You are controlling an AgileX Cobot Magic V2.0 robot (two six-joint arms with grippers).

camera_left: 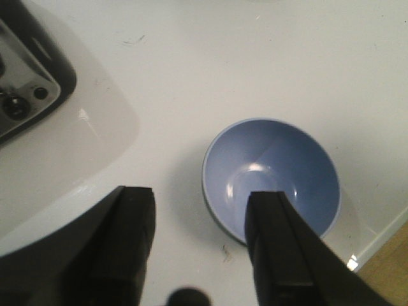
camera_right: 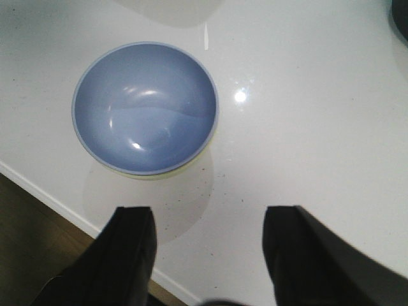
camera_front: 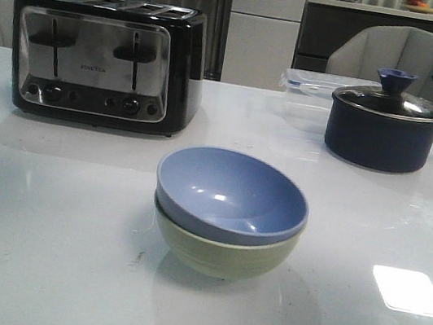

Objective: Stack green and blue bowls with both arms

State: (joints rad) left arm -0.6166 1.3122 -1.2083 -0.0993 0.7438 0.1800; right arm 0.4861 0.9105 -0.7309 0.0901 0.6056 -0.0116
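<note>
Left gripper (camera_left: 201,245): released, jaws part open, nothing held; raised above the desk (camera_left: 255,57). Blue bowl (camera_left: 272,178) just ahead of it, partly hidden behind one finger, no contact visible.

Right gripper (camera_right: 207,252): released, jaws part open, empty; also raised clear of the desk. Blue bowl ahead and off toward one finger, apart from both.

Blue bowl, front view (camera_front: 232,195): nested upright inside the green bowl (camera_front: 223,250), tilted slightly, rim not quite level with the rim beneath. Green bowl showing only as a thin pale edge in the wrist views. Stack standing mid-desk, between the two grippers. Stacking judged done, or lacking only a small levelling.

Handling, judged: light, stiff, glossy plastic-looking shells; smooth sides likely to slip under a pinch from outside. Best hold across the rim, one finger inside and one outside. Nested pair prone to lifting together or rocking if only the upper rim is taken.

Farther out: black-and-steel four-slot toaster (camera_front: 105,58) beyond the left gripper; dark navy lidded pot (camera_front: 383,123) beyond the right, clear lidded container (camera_front: 311,87) just behind it.
</note>
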